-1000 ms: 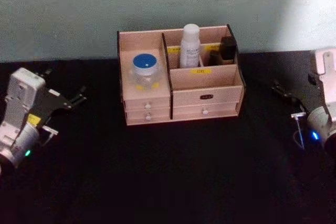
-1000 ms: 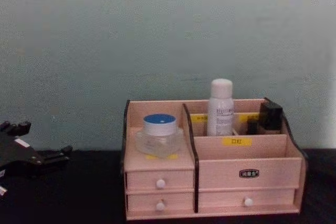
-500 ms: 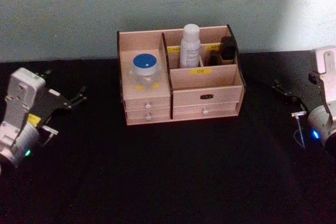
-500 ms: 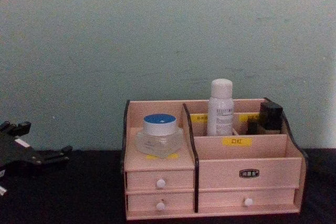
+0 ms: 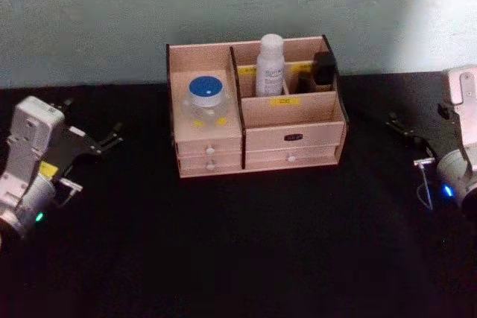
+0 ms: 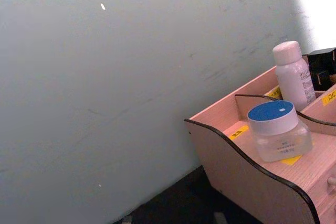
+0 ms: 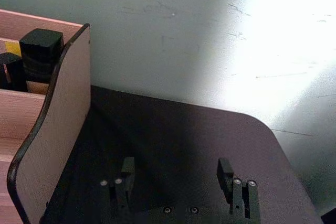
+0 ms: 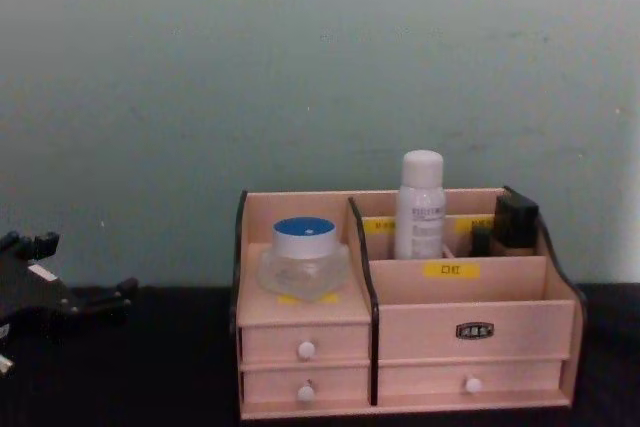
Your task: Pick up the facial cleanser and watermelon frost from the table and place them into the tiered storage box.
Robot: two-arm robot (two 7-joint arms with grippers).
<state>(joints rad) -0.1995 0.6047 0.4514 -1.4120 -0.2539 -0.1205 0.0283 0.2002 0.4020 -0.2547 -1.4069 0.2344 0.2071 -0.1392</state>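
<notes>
The tiered storage box (image 5: 256, 106) sits at the back of the black worktop (image 5: 238, 243), hard up near the pale wall (image 5: 112, 13). In its left compartment, a clear jar with a blue lid (image 5: 205, 99) rests on top of the small drawers. Behind the middle divider stands a white bottle (image 5: 270, 65), upright, in the rear section; to its right, a black-capped item (image 5: 323, 69) fills the rear right slot.

Off to the left, the left tool (image 5: 104, 141) hovers low over the worktop, well apart from the box, its dark fingers spread and holding nothing. Over on the right, the right tool (image 5: 402, 130) sits near the worktop's edge, also clear of the box. In the right wrist view its two fingers (image 7: 126, 174) stand wide apart, empty, beside the box's curved black-edged side panel (image 7: 47, 145).
</notes>
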